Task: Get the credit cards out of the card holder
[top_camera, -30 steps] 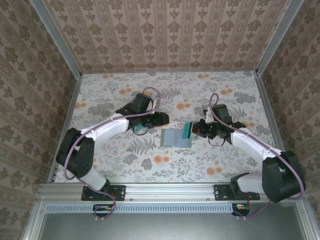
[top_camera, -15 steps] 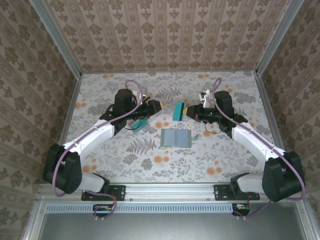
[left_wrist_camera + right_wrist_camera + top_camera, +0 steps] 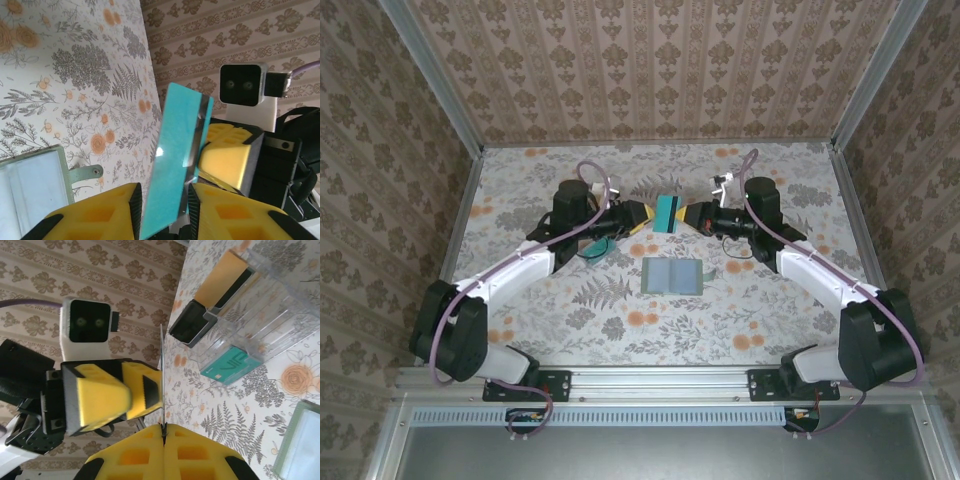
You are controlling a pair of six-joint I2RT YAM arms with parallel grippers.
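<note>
teal card (image 3: 667, 212), pinched by right gripper (image 3: 163, 427), sits between narrow jaws of left gripper (image 3: 162, 200); contact unclear.

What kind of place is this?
Probably a robot test booth: the left arm and right arm are bolted to a metal rail, and wallpapered panels box in the flowery table.

The card holder (image 3: 30, 185) is cut off at the left wrist view's bottom-left corner, the teal card's (image 3: 172, 165) lower end hides between the left gripper's (image 3: 164, 200) yellow fingers (image 3: 100, 215), and the right wrist view catches that card edge-on, its face unreadable.
</note>
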